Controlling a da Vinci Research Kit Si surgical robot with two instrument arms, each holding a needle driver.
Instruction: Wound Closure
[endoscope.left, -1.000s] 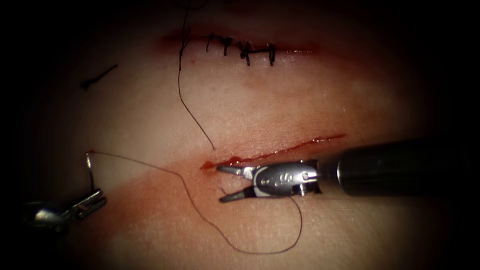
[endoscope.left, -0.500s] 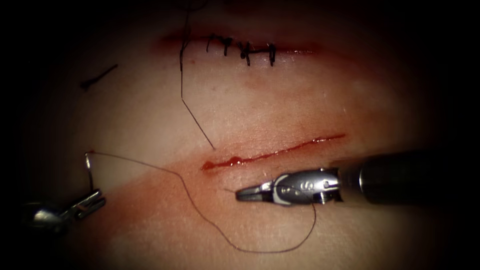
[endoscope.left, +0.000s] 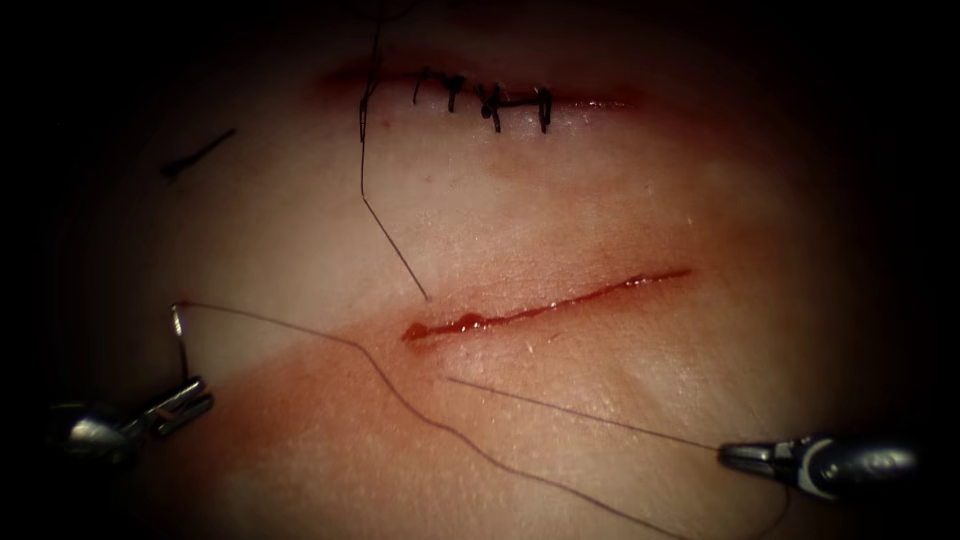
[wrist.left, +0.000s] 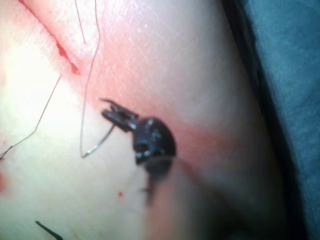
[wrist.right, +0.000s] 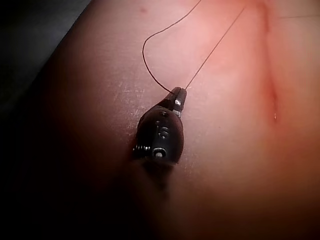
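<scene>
1. Steel curved needle (endoscope.left: 179, 340) stands clear of the tissue (endoscope.left: 560, 200), left of the cut (endoscope.left: 540, 308), clamped near its lower end by the left tool (endoscope.left: 178, 408).
2. Right tool (endoscope.left: 745, 457) has drawn back rightward, jaws closed on taut thread (endoscope.left: 580, 412).
3. Risk: more tension could tear the thread out at the cut's edge.

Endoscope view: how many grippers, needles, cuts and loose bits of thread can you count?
Grippers: 2, the left gripper holding the needle near one end, clear of the tissue, and the right gripper holding the thread.
Needles: 1, the needle.
Cuts: 2, the open cut and the stitched cut.
Loose cut ends of thread: 1, the cut end.
Total: 6.
</scene>
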